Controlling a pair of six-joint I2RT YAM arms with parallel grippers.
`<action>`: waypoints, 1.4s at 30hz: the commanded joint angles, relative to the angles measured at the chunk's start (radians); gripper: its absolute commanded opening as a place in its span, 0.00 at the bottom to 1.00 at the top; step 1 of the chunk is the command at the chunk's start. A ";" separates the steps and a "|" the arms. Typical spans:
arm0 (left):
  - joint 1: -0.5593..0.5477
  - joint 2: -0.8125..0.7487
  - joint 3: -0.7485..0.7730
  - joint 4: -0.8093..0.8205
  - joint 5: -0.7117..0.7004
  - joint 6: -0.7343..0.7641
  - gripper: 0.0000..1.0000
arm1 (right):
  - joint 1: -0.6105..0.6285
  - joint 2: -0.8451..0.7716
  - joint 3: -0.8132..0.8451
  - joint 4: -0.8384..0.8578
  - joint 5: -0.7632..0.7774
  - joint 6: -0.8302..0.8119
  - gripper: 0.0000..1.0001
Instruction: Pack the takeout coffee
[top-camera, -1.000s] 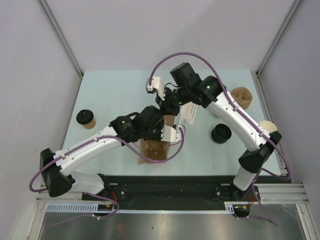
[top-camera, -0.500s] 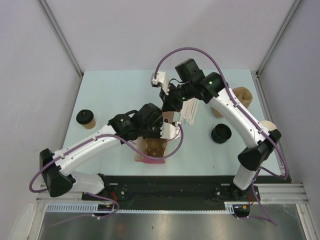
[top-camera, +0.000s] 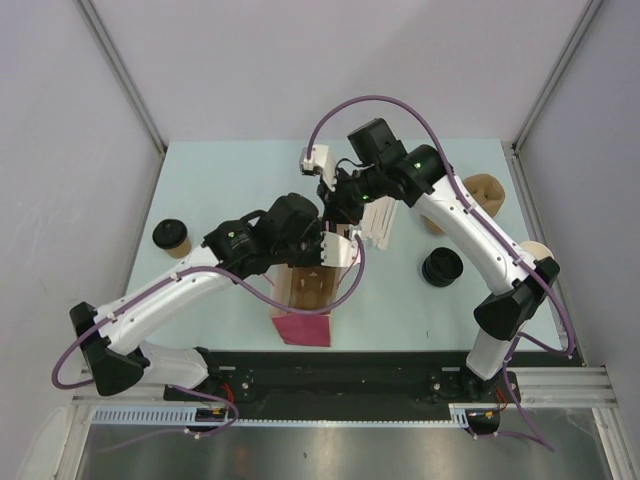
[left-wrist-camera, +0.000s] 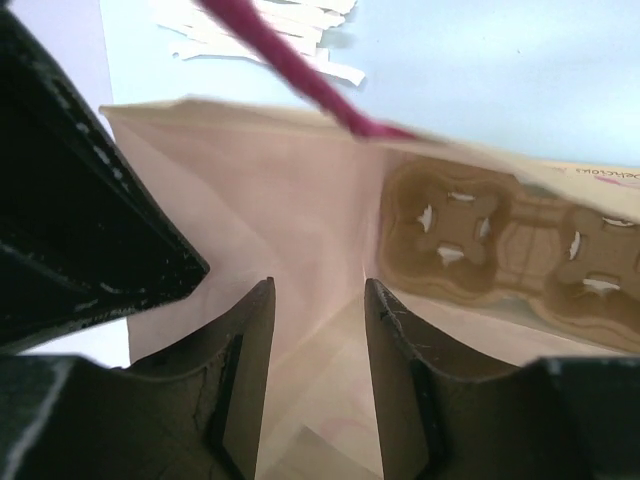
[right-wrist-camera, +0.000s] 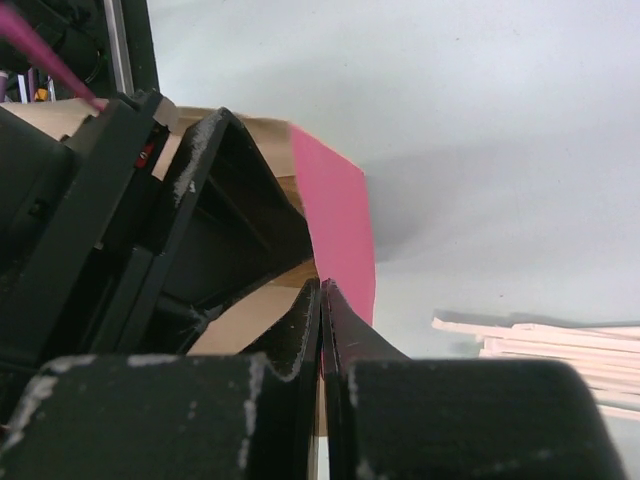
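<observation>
Change first: a second ago the left claw (left-wrist-camera: 320, 300) was pinched tight over the paper bag (top-camera: 305, 325). Now its two fingers stand about half apart inside the bag's mouth, gripping nothing. Over the same second the bag has stayed standing upright. Its mouth is still open, and its pink side panel shows toward 6 o'clock in the top view. The left wrist has shifted a little toward 11 o'clock. The right claw (right-wrist-camera: 321, 300) has stayed fully closed, nipping the bag's rim at the 12 o'clock side of the mouth, with a sliver of pink paper between its fingers.

The bag stands at about 6 o'clock on the table (top-camera: 230, 180). Inside it lies a moulded brown cup carrier (left-wrist-camera: 500, 240), the slotted bottoms of its wells in plain view. A pink cord handle (left-wrist-camera: 290, 70) crosses above the rim in the left wrist view.

The takeout coffee (top-camera: 172, 238), a brown cup with a black lid, stands upright at 9 o'clock on the table, well apart from the bag and both claws. A stack of black lids (top-camera: 441, 267) sits at 3 o'clock. Another moulded brown cup carrier lies at 2 o'clock. Pale flat sticks (top-camera: 380, 225) lie just beyond the bag toward 1 o'clock.

Small pink print (left-wrist-camera: 600, 172) on the bag's rim is too blurred to read.
</observation>
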 joint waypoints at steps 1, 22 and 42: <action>0.004 -0.059 0.047 -0.011 0.066 0.019 0.46 | -0.001 0.001 0.021 0.016 -0.024 0.005 0.00; 0.007 -0.174 0.095 0.091 0.209 -0.060 0.57 | 0.025 -0.024 -0.034 0.035 -0.002 0.024 0.00; 0.629 -0.139 0.354 0.037 0.301 -0.579 0.98 | 0.016 -0.091 -0.092 0.062 0.028 0.045 0.00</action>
